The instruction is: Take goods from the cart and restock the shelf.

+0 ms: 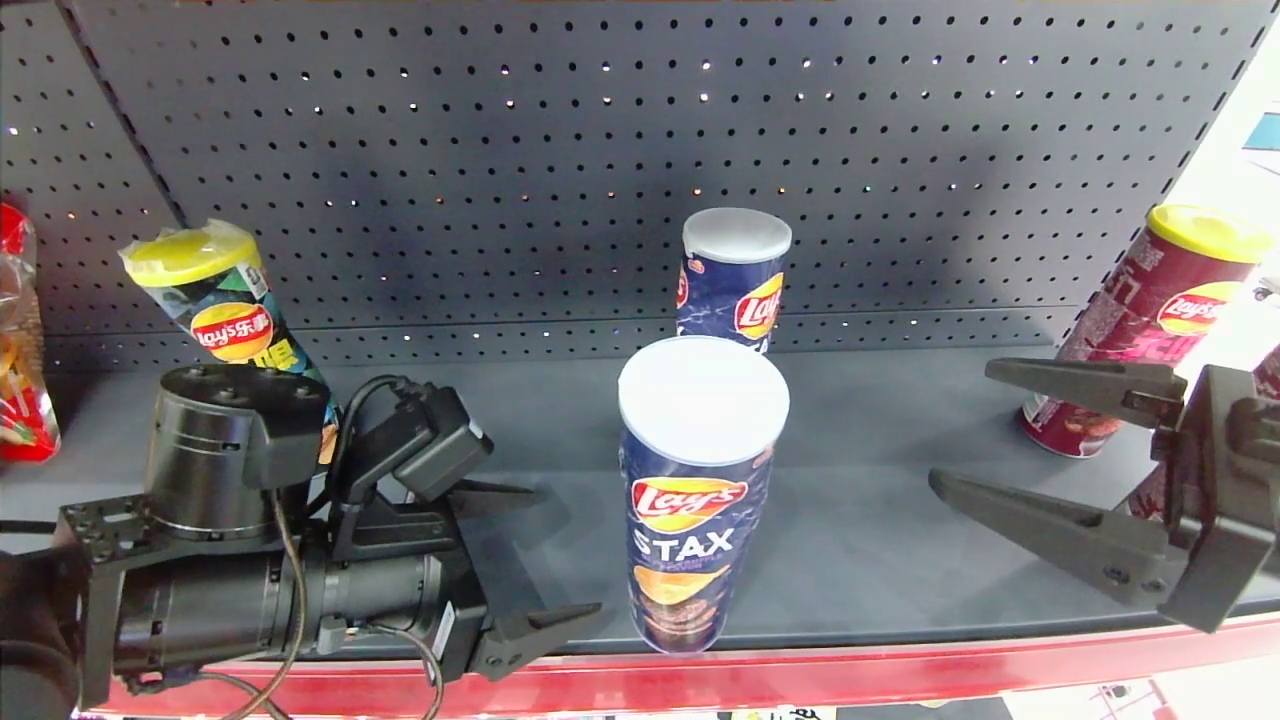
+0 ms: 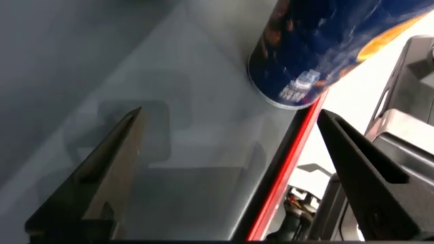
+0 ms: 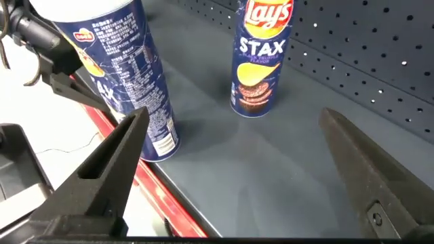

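Two blue chip cans with white lids stand upright on the grey shelf (image 1: 880, 520). One can (image 1: 700, 500) is at the front edge and the other (image 1: 735, 280) stands behind it by the pegboard. My left gripper (image 1: 545, 555) is open just left of the front can, low at the shelf's edge, holding nothing. In the left wrist view the front can's base (image 2: 319, 47) lies beyond the open gripper (image 2: 230, 122). My right gripper (image 1: 965, 425) is open to the right of the cans, also holding nothing. The right wrist view shows the front can (image 3: 125, 74) and the rear can (image 3: 261, 57) ahead of that gripper (image 3: 234, 118).
A yellow-lidded can (image 1: 225, 310) leans at the back left behind my left arm. A maroon can with a yellow lid (image 1: 1150, 320) stands at the right. A red snack bag (image 1: 20, 350) is at the far left. A red lip (image 1: 800, 680) edges the shelf front.
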{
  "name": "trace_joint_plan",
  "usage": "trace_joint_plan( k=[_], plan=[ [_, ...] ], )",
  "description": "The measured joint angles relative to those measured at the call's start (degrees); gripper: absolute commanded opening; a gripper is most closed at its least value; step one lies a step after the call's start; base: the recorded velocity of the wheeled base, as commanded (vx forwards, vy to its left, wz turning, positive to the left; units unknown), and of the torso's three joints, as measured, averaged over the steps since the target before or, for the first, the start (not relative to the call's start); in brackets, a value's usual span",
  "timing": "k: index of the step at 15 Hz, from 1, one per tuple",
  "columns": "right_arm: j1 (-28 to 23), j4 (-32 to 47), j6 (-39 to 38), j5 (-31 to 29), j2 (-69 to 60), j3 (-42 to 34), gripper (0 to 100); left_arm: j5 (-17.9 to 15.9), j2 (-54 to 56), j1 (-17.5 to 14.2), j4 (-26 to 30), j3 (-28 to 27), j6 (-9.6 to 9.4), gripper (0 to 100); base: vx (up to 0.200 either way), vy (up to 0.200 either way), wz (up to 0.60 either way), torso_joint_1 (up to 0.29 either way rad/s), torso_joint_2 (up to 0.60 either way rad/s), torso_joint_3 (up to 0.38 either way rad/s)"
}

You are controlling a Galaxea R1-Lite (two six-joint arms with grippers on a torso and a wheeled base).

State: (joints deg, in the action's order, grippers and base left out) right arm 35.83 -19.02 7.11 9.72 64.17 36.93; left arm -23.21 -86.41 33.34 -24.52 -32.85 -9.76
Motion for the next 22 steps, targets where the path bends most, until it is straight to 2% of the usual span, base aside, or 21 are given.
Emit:
trace_joint_plan(
  k=[22],
  plan=[
    [-0.1, -0.1, 0.0, 0.1, 2.3, 3.3, 100, 0.2, -6.9, 1.8, -2.3, -4.9, -0.38, 100, 0.0, 0.0, 0.0, 0.0, 0.0, 0.0]
  ],
)
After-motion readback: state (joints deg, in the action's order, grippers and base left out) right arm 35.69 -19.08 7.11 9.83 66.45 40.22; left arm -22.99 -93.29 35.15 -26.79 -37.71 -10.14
